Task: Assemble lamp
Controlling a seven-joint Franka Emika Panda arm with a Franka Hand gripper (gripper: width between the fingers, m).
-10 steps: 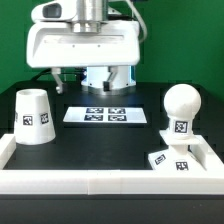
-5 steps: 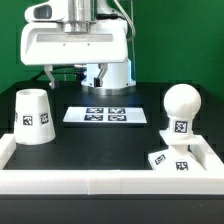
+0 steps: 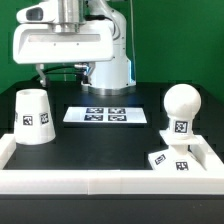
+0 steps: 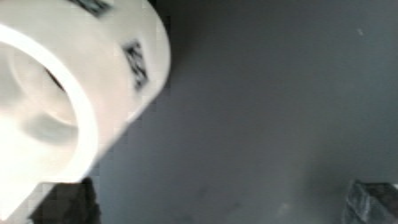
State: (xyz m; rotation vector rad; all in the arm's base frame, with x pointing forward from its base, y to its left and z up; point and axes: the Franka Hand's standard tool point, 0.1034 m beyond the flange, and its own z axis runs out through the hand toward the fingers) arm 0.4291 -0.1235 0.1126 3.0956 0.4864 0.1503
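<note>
The white tapered shade (image 3: 33, 116) stands wide end down at the exterior view's left; in the wrist view it fills one side as a big white cup (image 4: 71, 90). The round bulb (image 3: 181, 104) stands upright on its stem at the exterior view's right. The flat square base (image 3: 171, 161) stands beneath it, by the white wall. My gripper (image 3: 62, 72) hangs high over the table, behind and above the shade. In the wrist view the gripper (image 4: 217, 205) is open and empty, with bare dark table between its fingertips (image 4: 61, 204).
The marker board (image 3: 103, 114) lies flat in the middle of the black table. A raised white wall (image 3: 90, 184) runs along the front edge and up both sides. The arm's white body (image 3: 112, 62) stands behind the marker board.
My gripper has moved steadily toward the exterior view's left, from above the marker board to above and behind the shade. The lamp parts have not moved.
</note>
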